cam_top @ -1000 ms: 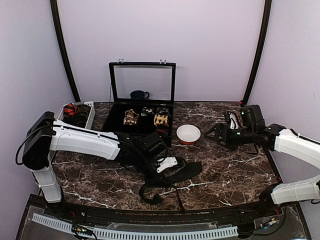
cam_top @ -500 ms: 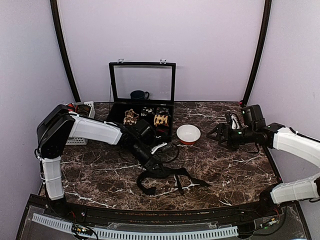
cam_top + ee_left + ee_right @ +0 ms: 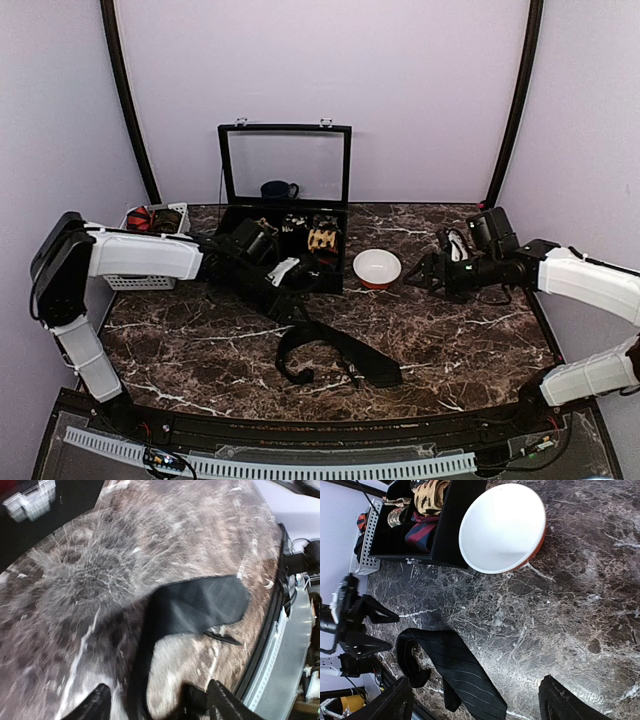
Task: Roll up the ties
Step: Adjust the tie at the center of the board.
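Note:
A black tie (image 3: pixel 335 352) with faint stripes lies loosely folded on the marble near the front, its wide pointed end (image 3: pixel 200 605) spread flat and its narrow part curled in a loop (image 3: pixel 407 655). My left gripper (image 3: pixel 288 280) hovers beside the case, jaws open; in the blurred left wrist view the tie's narrow strip (image 3: pixel 142 665) runs on the table below the fingers (image 3: pixel 97 705). My right gripper (image 3: pixel 427 276) is open over bare marble by the bowl, its fingers (image 3: pixel 565 700) empty. Rolled ties, tan (image 3: pixel 322 238) and red striped (image 3: pixel 422 532), sit in the case.
The black hinged case (image 3: pixel 285 170) stands open at the back with its glass lid upright. A dark mug (image 3: pixel 278 189) is behind it. A white bowl (image 3: pixel 377 267) sits right of the case. A white basket (image 3: pixel 150 225) with red and black items stands at the far left.
My left gripper opened and let go of the black tie, then drew back toward the case. The tie dropped and now lies on the table. The right gripper shifted slightly left.

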You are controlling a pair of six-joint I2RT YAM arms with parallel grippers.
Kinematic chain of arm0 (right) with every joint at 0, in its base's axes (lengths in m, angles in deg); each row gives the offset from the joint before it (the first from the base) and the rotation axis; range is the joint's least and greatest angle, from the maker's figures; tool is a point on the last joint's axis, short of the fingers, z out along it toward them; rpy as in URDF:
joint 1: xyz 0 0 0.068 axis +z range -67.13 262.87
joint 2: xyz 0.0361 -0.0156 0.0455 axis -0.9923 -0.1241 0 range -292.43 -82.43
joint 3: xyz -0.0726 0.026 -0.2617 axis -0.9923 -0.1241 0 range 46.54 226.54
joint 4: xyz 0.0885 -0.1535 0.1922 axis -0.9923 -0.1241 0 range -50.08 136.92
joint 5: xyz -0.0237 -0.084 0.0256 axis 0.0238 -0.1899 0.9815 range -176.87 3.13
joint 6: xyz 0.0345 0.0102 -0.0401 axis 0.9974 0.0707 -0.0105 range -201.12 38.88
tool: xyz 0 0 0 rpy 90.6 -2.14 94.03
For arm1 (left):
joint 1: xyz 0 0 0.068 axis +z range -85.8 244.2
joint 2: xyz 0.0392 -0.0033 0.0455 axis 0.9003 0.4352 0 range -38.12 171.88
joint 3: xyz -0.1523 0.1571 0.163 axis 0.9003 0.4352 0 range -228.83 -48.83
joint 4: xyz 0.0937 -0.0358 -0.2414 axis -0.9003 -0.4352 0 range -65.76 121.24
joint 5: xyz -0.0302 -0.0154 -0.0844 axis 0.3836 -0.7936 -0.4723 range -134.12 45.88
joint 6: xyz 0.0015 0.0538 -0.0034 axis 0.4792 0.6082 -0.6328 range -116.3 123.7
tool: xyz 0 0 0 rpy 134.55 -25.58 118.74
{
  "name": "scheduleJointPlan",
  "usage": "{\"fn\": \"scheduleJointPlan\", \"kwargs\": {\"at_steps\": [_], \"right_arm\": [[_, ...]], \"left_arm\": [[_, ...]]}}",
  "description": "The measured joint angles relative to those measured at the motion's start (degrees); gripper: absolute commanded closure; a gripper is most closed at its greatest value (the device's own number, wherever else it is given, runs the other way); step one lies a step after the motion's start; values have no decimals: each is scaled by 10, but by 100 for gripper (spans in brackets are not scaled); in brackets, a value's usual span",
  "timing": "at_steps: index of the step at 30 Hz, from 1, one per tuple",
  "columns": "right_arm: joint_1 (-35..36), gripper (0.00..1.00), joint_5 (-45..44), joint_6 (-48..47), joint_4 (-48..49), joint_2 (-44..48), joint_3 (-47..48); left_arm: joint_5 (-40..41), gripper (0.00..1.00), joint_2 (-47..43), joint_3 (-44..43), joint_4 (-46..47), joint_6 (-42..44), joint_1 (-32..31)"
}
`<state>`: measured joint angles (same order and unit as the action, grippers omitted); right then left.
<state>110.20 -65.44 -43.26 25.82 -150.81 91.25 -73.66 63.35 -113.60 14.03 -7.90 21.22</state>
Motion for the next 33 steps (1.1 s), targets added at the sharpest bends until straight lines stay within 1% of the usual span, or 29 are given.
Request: {"fn": "scheduleJointPlan", "kwargs": {"at_steps": [3,4,5,7,8,10,14,17,19,22,24,26,27,29,33], "right_arm": [[37,13,-20,-10,-2,-19,18],[51,13,-26,-14,-2,-30,26],[68,13,-37,-18,-1,-43,35],[98,14,-54,-29,-2,-71,52],[118,14,-66,-36,-3,-90,65],[155,16,-86,-52,-3,-129,92],[213,17,-112,-86,-3,-202,141],[240,17,-122,-106,-1,-250,167],[253,17,-125,-115,0,-280,180],[273,16,-137,-124,-2,-327,207],[288,18,-145,-128,-3,-357,227],[301,23,-155,-130,-6,-381,241],[306,28,-162,-132,-10,-392,249],[316,41,-175,-133,-23,-416,266],[321,70,-201,-127,-50,-440,290]], "left_arm": [[26,29,-113,63,13,-3,-6],[35,25,-158,91,27,-7,-9],[41,24,-195,117,41,-13,-11],[52,23,-265,175,72,-31,-17],[57,23,-297,204,83,-43,-20],[66,23,-329,242,96,-60,-24],[96,24,-336,272,96,-72,-52],[124,26,-328,271,96,-71,-106],[134,26,-322,272,95,-74,-125],[155,26,-323,276,98,-85,-127],[167,26,-327,282,100,-95,-126],[176,26,-336,289,102,-100,-126],[182,27,-339,291,103,-101,-128],[190,28,-341,292,103,-98,-136],[196,30,-323,282,99,-75,-163]]}}
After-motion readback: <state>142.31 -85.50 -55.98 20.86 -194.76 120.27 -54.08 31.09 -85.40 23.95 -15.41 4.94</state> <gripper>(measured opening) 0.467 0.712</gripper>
